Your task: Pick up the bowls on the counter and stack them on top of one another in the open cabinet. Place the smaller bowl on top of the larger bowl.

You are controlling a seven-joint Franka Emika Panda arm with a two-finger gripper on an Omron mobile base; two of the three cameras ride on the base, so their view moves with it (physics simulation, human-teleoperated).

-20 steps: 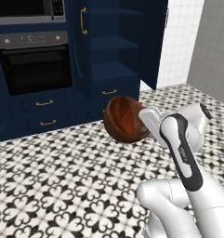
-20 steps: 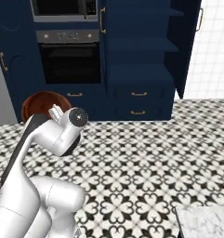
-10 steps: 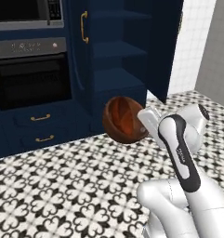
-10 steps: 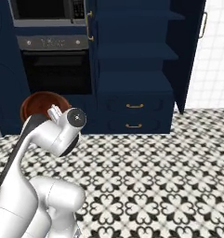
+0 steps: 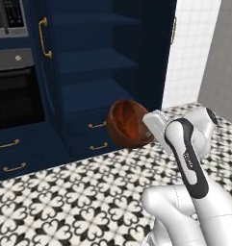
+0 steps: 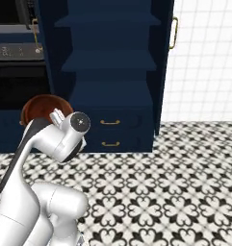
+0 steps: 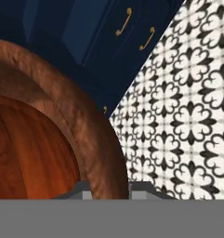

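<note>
My gripper [image 7: 106,187] is shut on the thick rim of the larger bowl [image 5: 128,123], a deep glossy reddish-brown bowl held on its side in the air, its opening turned toward the left base camera. From the right the bowl [image 6: 40,106] peeks out behind the white arm. Its streaked inside [image 7: 29,153] takes up the left of the hand view. Straight ahead stands the open cabinet [image 5: 91,60], tall and navy with flat bare shelves [image 6: 108,61], its doors swung wide. The smaller bowl and the counter are out of view.
Below the shelves are navy drawers with brass pulls [image 6: 110,122]. A built-in oven [image 5: 11,96] sits left of the cabinet. A white tiled wall [image 6: 204,62] runs to the right. A black-and-white patterned floor [image 5: 64,202] lies between me and the cabinet.
The whole picture has shifted and grown: the base has driven closer to the cabinet, which now fills the middle. The bowl stays in the same grip.
</note>
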